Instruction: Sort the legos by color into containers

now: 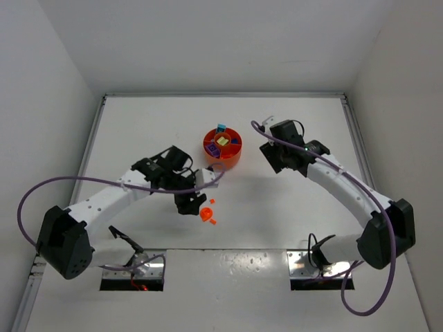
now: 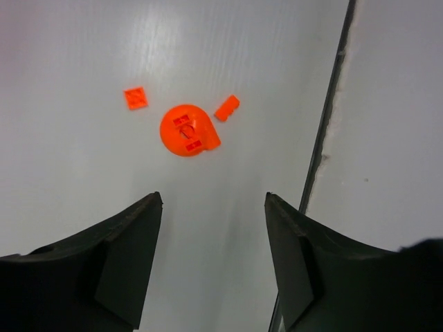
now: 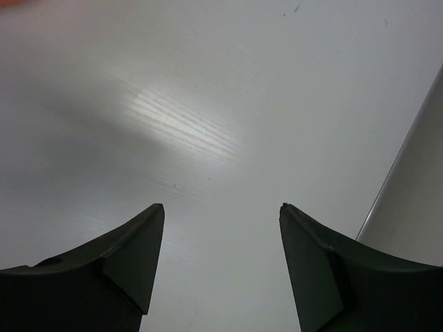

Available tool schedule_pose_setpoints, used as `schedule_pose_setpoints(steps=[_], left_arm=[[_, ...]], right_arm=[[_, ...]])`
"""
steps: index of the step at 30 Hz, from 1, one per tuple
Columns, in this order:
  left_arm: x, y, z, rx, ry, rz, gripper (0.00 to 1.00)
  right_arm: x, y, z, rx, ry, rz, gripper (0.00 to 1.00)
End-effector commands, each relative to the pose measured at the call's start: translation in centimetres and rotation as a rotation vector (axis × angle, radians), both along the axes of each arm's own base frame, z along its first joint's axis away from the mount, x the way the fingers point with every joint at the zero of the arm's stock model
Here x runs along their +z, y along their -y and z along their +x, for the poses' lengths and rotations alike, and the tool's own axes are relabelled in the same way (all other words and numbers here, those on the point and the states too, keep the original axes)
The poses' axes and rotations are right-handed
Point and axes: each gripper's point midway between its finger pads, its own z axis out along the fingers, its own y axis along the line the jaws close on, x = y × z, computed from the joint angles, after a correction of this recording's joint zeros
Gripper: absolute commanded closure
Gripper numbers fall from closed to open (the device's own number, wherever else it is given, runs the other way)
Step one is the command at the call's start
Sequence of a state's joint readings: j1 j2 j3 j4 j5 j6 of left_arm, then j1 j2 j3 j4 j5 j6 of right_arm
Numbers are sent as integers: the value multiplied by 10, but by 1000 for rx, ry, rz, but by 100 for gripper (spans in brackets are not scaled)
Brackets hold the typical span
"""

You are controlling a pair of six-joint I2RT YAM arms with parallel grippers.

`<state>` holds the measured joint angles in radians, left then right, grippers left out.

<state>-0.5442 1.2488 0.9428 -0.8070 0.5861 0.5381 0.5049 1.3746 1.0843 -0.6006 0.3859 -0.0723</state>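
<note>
The round orange dish (image 1: pixel 234 156) stands at the table's middle back, holding a cyan brick (image 1: pixel 221 128), a lime brick (image 1: pixel 222 140) and a purple brick (image 1: pixel 213 150) in its compartments. On the table in front lie a round orange piece (image 1: pixel 205 214) (image 2: pixel 185 130), a small square orange piece (image 1: pixel 212 201) (image 2: pixel 136 97) and a small orange brick (image 1: pixel 214 222) (image 2: pixel 227 108). My left gripper (image 1: pixel 189 205) (image 2: pixel 213 200) is open and empty, just left of these orange pieces. My right gripper (image 1: pixel 272 156) (image 3: pixel 221 207) is open and empty over bare table, right of the dish.
A dark seam (image 2: pixel 325 138) marks the table's near edge, with a metal plate (image 1: pixel 228 266) beyond it by the arm bases. White walls close in the table on three sides.
</note>
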Motion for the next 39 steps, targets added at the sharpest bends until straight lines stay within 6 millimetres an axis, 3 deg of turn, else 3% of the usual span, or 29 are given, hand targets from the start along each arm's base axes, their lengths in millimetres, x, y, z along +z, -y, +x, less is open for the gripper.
schedule_pose_setpoints(steps=[1, 3, 6, 7, 12, 16, 17, 19, 21, 23, 29, 34, 36, 39], left_arm=[[-20, 7, 9, 35, 127, 114, 35], [-35, 21, 1, 61, 114, 148, 39], [-56, 24, -5, 81, 92, 235, 47], [-54, 27, 4, 110, 117, 233, 47], [-58, 39, 3, 85, 145, 243, 49], [-51, 42, -1, -91, 212, 216, 37], [-52, 43, -14, -163, 164, 187, 36], [-39, 49, -17, -299, 244, 128, 34], [-39, 45, -28, -427, 258, 118, 22], [-40, 41, -28, -515, 291, 139, 14], [-18, 39, -16, -695, 502, 107, 7], [-35, 30, -24, -859, 471, 154, 14], [-48, 26, -19, -900, 437, 181, 19], [-52, 32, -9, -910, 427, 189, 26]], right_arm=[[11, 5, -2, -15, 44, 83, 32], [8, 15, -4, -46, 31, 98, 32], [6, 21, -2, -67, 17, 137, 32], [6, 17, -2, -62, 2, 154, 32], [1, 18, 3, -65, -34, 184, 32], [0, 17, 3, -61, -41, 199, 32], [2, 19, 1, -63, -44, 208, 32], [2, 16, 1, -54, -49, 218, 32], [1, 16, 1, -52, -54, 231, 32], [1, 14, 1, -47, -66, 235, 32], [-1, 14, 5, -52, -87, 236, 32], [0, 14, 8, -52, -87, 236, 33], [0, 17, 8, -61, -86, 236, 33], [-8, 18, 4, -64, -105, 230, 33]])
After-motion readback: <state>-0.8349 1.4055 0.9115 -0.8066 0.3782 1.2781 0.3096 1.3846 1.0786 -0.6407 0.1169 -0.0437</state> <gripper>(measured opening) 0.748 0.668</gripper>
